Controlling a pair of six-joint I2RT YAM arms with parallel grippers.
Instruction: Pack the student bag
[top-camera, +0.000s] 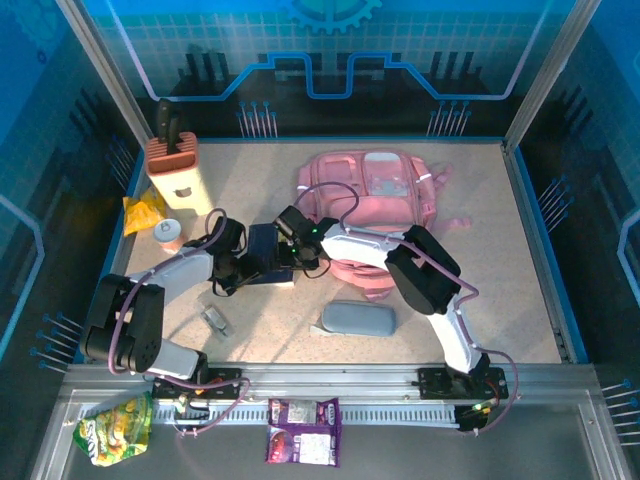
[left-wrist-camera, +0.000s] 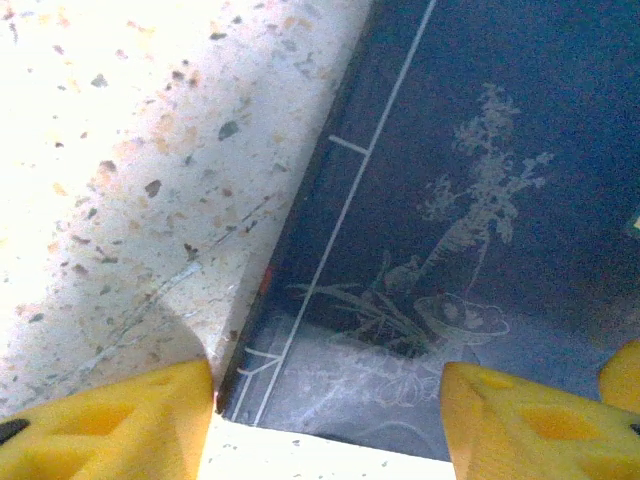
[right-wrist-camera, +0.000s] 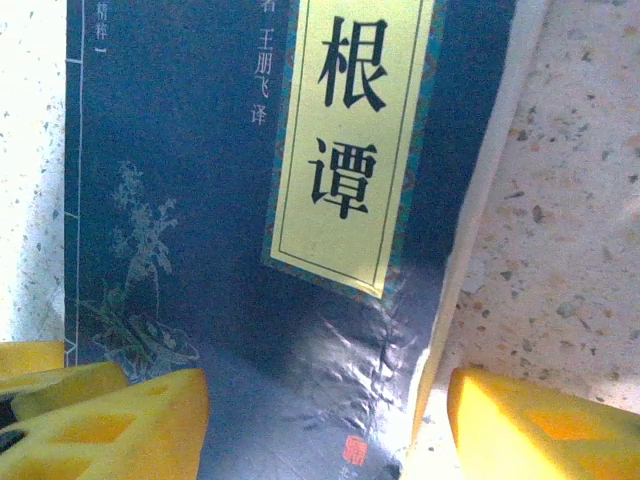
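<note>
The student bag (top-camera: 375, 200) is pink with pale grey-white trim. The book (right-wrist-camera: 170, 150) has a dark blue cover printed with a pale line drawing of a plant. Its title label (right-wrist-camera: 350, 130) is pale yellow with black characters and a teal patterned border. The surface (top-camera: 250, 180) is beige, speckled with grey and brown flecks. The pencil case (top-camera: 358, 319) is plain grey. The jaws of the left gripper (left-wrist-camera: 325, 400) and the right gripper (right-wrist-camera: 325, 400) are yellow. On the near rail, the left packet (top-camera: 115, 428) is yellow-green and the middle packet (top-camera: 303, 430) is purple and white.
</note>
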